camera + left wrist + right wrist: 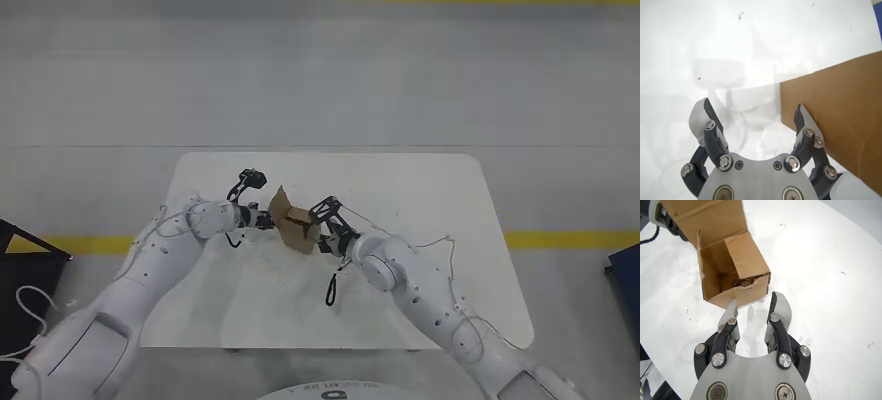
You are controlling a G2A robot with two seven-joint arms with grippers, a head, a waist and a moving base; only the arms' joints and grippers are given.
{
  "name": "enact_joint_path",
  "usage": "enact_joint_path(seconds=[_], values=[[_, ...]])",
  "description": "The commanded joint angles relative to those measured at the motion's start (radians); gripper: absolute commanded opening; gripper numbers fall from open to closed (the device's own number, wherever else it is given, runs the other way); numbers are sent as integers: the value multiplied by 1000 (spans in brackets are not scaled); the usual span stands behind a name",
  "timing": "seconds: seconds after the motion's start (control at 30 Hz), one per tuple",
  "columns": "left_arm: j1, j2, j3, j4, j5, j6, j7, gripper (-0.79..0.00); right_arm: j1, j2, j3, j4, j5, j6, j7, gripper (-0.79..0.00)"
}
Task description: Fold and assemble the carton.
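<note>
Top view: one carton [295, 228], two grippers and one table [420, 180]. The carton stands near the table's middle, between the left gripper [265, 216] and the right gripper [323, 238], each close against an opposite side of it.

The table is white and smooth, rectangular with rounded corners, and marked by small dark scuffs and specks. It stands on a pale grey floor [320, 80] crossed by two yellow stripes [560, 240].

In the right wrist view, the carton [730, 262] is plain brown corrugated cardboard, box-shaped and open at the top. One tall flap [715, 217] rises on the side toward the left arm. A second, smaller flap is bent inward. Several edges are ragged and torn, and the folded bottom panels leave a rough gap inside.

The right gripper [754, 298] has its fingers apart with nothing clamped. One fingertip touches the carton's lower edge at a corner, and the other is just beside the wall.

In the left wrist view, the left gripper [753, 106] is also spread wide with bare table [696, 37] between its ribbed black pads. The back of one finger lies against, or just beside, a flat panel of the carton [838, 106]. Both grippers are metal, with curved pale finger shells.
</note>
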Motion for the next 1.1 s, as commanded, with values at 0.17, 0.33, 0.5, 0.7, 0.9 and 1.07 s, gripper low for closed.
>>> enact_joint_path(seconds=[0.17, 0.33, 0.5, 0.7, 0.9, 1.07], values=[[61, 33, -51, -78, 28, -59, 5, 0, 14, -3, 12, 5, 9, 4, 19, -428], [98, 58, -115, -108, 36, -24, 39, 0, -3, 2, 31, -2, 2, 2, 17, -419], [163, 89, -202, -187, -27, -92, 65, 0, -38, 8, 53, -37, -6, 3, -4, -419], [251, 121, -279, -317, -24, -88, 61, 0, -78, 10, 84, -78, 53, -10, -62, -431], [292, 132, -304, -382, -12, -55, 52, 0, -124, 22, 148, -88, 175, -181, -158, -440], [305, 135, -313, -400, -8, -42, 48, 0, -114, 22, 127, -98, 110, -161, -130, -425]])
